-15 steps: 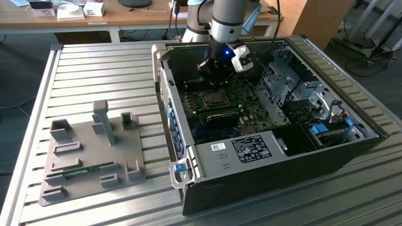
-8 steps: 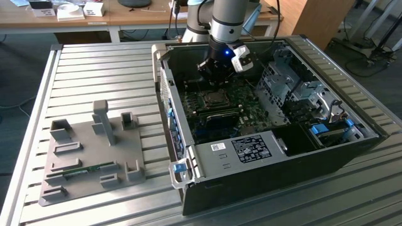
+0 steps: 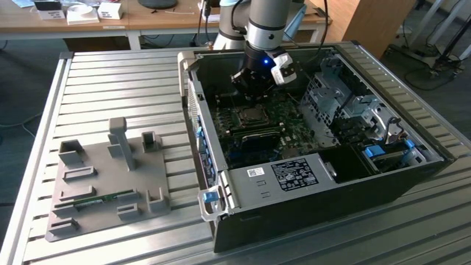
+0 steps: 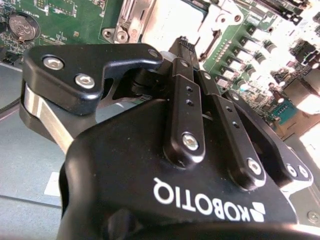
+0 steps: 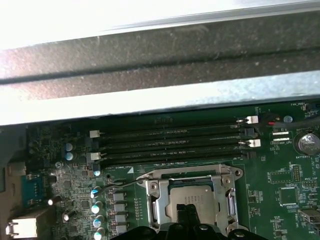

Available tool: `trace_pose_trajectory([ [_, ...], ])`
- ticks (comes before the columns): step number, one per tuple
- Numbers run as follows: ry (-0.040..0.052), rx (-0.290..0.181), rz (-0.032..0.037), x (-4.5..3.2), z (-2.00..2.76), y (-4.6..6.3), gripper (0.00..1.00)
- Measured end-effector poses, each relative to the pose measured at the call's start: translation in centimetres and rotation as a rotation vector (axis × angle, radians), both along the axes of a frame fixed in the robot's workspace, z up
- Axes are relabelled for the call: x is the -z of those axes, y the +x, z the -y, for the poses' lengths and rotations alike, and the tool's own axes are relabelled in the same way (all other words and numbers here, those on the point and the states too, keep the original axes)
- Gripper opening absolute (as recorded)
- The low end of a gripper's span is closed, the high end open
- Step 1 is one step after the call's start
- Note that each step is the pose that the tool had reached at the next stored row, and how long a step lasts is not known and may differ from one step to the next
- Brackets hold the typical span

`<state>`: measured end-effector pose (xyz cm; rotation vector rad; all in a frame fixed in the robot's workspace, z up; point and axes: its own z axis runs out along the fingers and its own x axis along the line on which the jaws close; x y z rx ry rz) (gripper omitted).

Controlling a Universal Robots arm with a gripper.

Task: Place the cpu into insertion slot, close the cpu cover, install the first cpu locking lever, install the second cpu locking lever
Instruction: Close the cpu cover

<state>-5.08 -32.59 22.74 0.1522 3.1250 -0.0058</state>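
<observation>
In the first wrist view the cpu cover (image 5: 156, 200) lies flat over the insertion slot on the green board. The silver-grey cpu (image 5: 192, 192) shows through its square window. A thin wire locking lever (image 5: 119, 185) sticks out sideways from the cover's corner, and another lever (image 5: 233, 205) runs along the opposite edge. My gripper (image 5: 187, 214) hangs right over the cpu with its black fingertips pressed together and nothing between them. The second wrist view shows the gripper (image 4: 184, 43) shut, just above the bright metal cover (image 4: 131, 20). In the exterior view the gripper (image 3: 252, 95) reaches down into the case above the socket (image 3: 252, 115).
The open computer case (image 3: 294, 182) walls in the board. Long black memory slots (image 5: 170, 142) lie beside the socket, with capacitors (image 5: 95, 192) and a coin battery (image 5: 306, 143) nearby. A grey fixture plate (image 3: 103, 182) sits on the slatted table at the exterior view's left.
</observation>
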Motion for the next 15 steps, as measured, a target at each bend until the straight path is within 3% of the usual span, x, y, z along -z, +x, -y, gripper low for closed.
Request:
trace_pose_trajectory([
  [15, 0.0, 0.0, -0.0089, 0.0, 0.0, 0.0, 0.1],
])
